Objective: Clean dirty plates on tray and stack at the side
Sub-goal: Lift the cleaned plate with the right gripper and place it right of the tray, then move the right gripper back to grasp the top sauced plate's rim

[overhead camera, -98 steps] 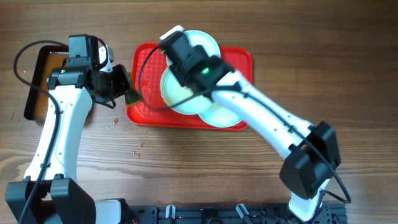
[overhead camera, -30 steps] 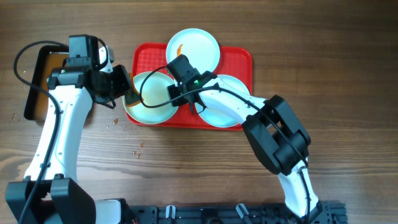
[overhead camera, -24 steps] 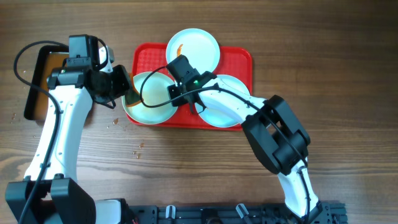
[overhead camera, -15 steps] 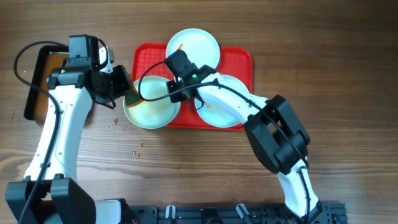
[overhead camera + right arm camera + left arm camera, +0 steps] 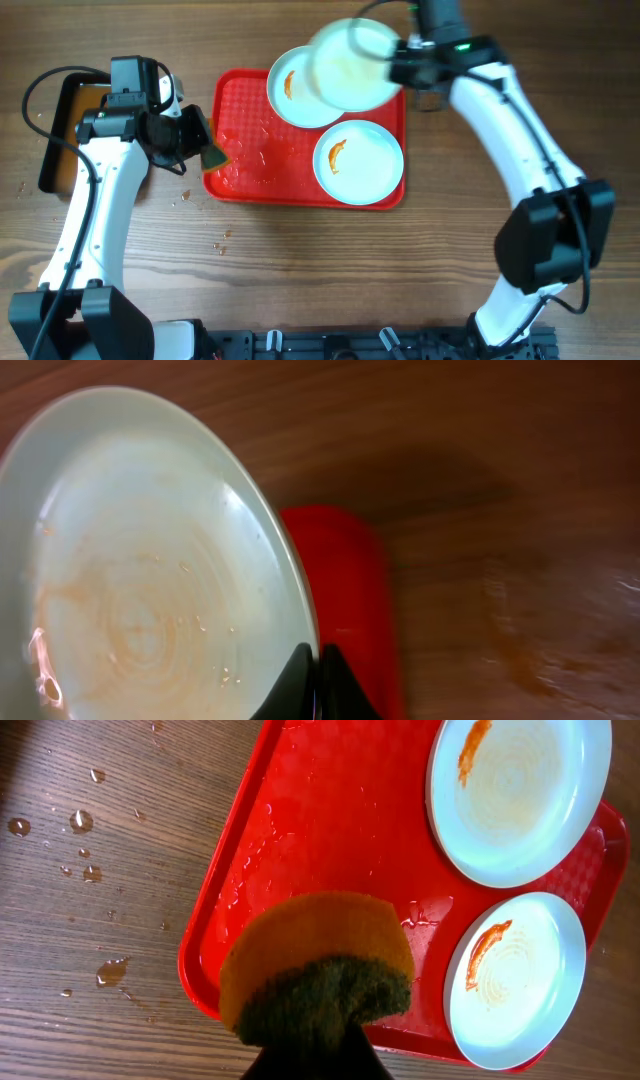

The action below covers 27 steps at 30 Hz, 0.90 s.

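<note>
Lifted plate [image 5: 350, 65] motion-blurred overhead, covering right edge of rear plate [image 5: 288, 88], sponge [image 5: 318, 960] hiding left end effector [image 5: 310, 1055] fingertips.

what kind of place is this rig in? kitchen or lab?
Probably a lab bench staged as a dishwashing station, not a real kitchen: a wooden table, a red tray with smeared plates, a black pan beside it, and a sponge.

1. tray [image 5: 250, 130] — red plastic, dimpled texture, wet sheen.
2. plates [image 5: 360, 158] — pale, glossy, smooth, faint concentric rings.
3. sponge [image 5: 320, 935] — porous orange foam, coarse dark green scouring layer.
4. table [image 5: 300, 270] — brown wood grain, matt, beaded with water drops.
</note>
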Each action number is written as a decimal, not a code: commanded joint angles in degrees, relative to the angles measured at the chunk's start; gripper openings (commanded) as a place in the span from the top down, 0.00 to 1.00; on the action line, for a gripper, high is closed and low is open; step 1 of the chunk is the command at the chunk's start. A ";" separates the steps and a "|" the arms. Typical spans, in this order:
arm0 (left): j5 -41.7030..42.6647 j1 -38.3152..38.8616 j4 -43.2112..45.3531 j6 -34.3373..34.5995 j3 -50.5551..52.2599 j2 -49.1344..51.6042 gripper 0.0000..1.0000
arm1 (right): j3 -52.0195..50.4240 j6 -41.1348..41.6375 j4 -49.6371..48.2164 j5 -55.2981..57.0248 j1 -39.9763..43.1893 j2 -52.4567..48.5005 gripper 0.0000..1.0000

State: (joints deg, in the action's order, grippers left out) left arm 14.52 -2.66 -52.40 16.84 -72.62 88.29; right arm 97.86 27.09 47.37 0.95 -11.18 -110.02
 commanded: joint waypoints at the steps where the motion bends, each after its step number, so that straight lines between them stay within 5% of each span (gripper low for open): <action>1: 0.90 -0.09 0.02 0.28 -0.52 0.24 0.96 | -0.24 4.74 2.05 4.48 8.87 0.59 0.96; 6: 0.90 -0.09 0.02 0.28 -0.52 0.24 0.96 | -2.56 5.88 2.64 7.19 20.28 -1.20 0.96; 12: 0.90 -0.09 0.02 0.28 -0.50 0.24 0.96 | -5.95 4.00 1.03 5.03 23.54 -6.25 0.96; 14: 0.90 -0.09 0.02 0.28 -0.50 0.24 0.96 | -5.97 1.16 0.11 0.59 23.52 -7.34 0.77; 15: 0.87 -0.09 0.04 0.28 -0.50 0.24 0.96 | -5.97 0.94 0.00 -0.74 23.52 -7.41 0.54; 19: 0.90 -0.09 0.09 0.28 -0.50 0.24 0.96 | -5.97 -3.61 -0.28 -13.09 23.19 -7.43 0.48; 21: 0.90 -0.09 0.35 0.28 -0.52 0.24 0.95 | -5.97 -9.11 -1.51 -24.44 21.90 -7.43 0.36; 23: 0.90 -0.09 1.03 0.31 -0.50 0.24 0.96 | -5.95 -12.09 -2.43 -32.33 18.36 -7.43 0.02; 27: 0.92 -0.09 1.14 0.31 -0.50 0.24 0.96 | -5.95 -11.41 -9.73 -28.02 4.85 -7.87 0.00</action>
State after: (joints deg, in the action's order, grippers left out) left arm 14.50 -2.66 -51.44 16.84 -72.62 88.29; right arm 92.12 17.56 41.98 -25.61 2.94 -117.12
